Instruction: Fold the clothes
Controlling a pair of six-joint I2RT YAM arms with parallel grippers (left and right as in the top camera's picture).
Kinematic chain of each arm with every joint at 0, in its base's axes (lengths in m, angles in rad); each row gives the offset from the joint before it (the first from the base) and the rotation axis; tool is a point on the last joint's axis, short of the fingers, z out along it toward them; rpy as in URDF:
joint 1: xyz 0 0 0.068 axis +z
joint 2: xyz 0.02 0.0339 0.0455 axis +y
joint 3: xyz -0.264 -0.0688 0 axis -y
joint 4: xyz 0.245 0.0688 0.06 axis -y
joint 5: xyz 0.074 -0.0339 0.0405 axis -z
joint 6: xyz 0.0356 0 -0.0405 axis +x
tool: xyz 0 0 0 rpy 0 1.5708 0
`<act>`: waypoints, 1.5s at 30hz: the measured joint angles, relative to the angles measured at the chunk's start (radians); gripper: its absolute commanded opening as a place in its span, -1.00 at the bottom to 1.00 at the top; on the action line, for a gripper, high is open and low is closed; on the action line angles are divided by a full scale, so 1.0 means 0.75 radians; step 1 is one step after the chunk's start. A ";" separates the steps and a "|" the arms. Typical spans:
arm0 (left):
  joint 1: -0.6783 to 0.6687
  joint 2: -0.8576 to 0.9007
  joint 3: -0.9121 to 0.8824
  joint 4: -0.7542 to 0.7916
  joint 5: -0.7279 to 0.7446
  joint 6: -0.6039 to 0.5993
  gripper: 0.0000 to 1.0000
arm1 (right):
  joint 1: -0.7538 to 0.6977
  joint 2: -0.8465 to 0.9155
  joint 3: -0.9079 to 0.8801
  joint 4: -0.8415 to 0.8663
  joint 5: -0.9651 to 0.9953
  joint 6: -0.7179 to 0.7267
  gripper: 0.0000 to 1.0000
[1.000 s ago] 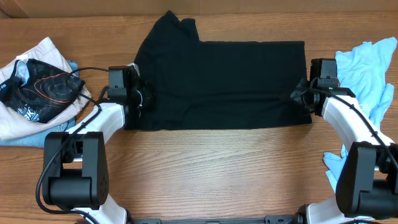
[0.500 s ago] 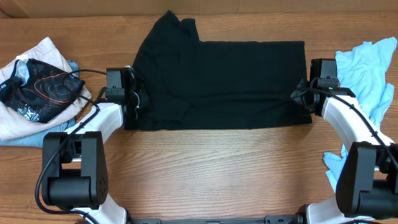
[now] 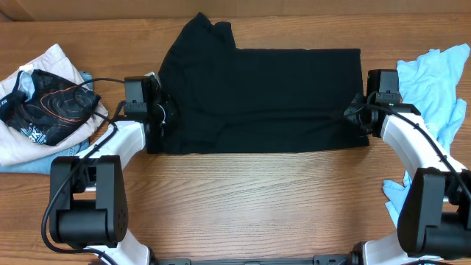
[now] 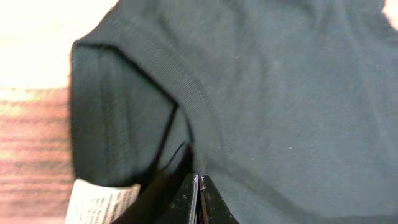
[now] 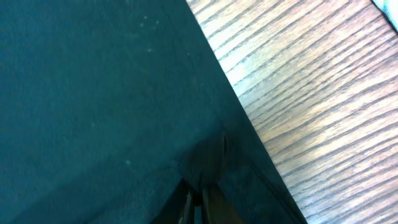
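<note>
The clothes, a plain black T-shirt (image 3: 265,96), lie spread flat across the middle of the wooden table, with a sleeve bunched at the far left. My left gripper (image 3: 163,114) sits at the shirt's left edge. In the left wrist view its jaws (image 4: 198,182) are shut on a fold of the black fabric (image 4: 280,93) by the ribbed collar (image 4: 180,87), beside a white label (image 4: 102,202). My right gripper (image 3: 357,114) is at the shirt's right edge. There its jaws (image 5: 198,196) are shut on a small raised pucker of fabric (image 5: 93,93) near the hem.
At the far left, a black garment with an orange-and-white swirl print (image 3: 44,103) lies on a cream cloth (image 3: 37,143). Light blue cloth (image 3: 434,81) is heaped at the right edge, with more (image 3: 394,195) near the right arm's base. Bare wood (image 5: 311,93) lies beside the hem.
The left gripper's jaws have closed at the shirt's left edge, and the gripper has barely moved. The right arm has not moved.
</note>
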 measured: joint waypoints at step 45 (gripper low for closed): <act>0.009 0.000 0.139 -0.470 -0.035 0.031 0.20 | -0.003 0.000 -0.001 -0.207 0.068 -0.003 -0.34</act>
